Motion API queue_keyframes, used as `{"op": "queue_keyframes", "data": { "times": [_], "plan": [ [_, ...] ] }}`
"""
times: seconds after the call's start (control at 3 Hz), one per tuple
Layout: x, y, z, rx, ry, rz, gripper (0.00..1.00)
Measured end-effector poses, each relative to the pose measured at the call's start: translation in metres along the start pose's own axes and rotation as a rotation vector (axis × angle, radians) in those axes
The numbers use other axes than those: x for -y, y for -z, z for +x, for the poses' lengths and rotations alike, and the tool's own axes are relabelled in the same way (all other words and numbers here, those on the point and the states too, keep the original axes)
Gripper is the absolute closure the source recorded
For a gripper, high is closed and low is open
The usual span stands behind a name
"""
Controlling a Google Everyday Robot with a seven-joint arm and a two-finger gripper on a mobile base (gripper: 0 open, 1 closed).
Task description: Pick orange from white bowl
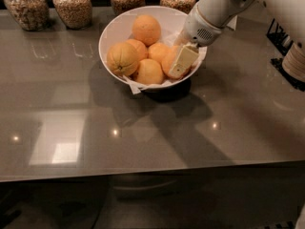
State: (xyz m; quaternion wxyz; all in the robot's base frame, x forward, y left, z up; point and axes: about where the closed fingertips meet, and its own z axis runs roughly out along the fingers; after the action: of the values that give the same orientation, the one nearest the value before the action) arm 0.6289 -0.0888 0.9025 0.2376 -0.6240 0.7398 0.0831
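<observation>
The white bowl (pixel 114 30) stands at the back middle of the grey counter, lined with white paper, and holds several oranges. My gripper (pixel 179 67) reaches down from the upper right into the bowl's right side. It lies against a deep orange fruit, the orange (pixel 167 61), and covers its right half. A yellower orange (pixel 122 58) sits at the bowl's left, one (pixel 146 29) at the back, and one (pixel 149 72) at the front.
Several glass jars of grain, such as one jar (pixel 72 5), line the counter's back edge behind the bowl. A dark wire rack (pixel 286 51) and a pale cup (pixel 295 61) stand at the far right. The grey counter (pixel 143 137) stretches to the front edge.
</observation>
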Motion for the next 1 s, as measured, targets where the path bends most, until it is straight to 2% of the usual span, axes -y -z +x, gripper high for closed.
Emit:
{"op": "queue_keyframes", "data": {
  "times": [0.33, 0.67, 1.0],
  "plan": [
    [-0.0003, -0.0082, 0.0008, -0.002, -0.003, -0.016, 0.37],
    [-0.0021, -0.0146, 0.0042, -0.006, -0.011, -0.031, 0.45],
    [-0.0035, -0.0164, 0.0049, -0.006, -0.011, -0.036, 0.64]
  ]
}}
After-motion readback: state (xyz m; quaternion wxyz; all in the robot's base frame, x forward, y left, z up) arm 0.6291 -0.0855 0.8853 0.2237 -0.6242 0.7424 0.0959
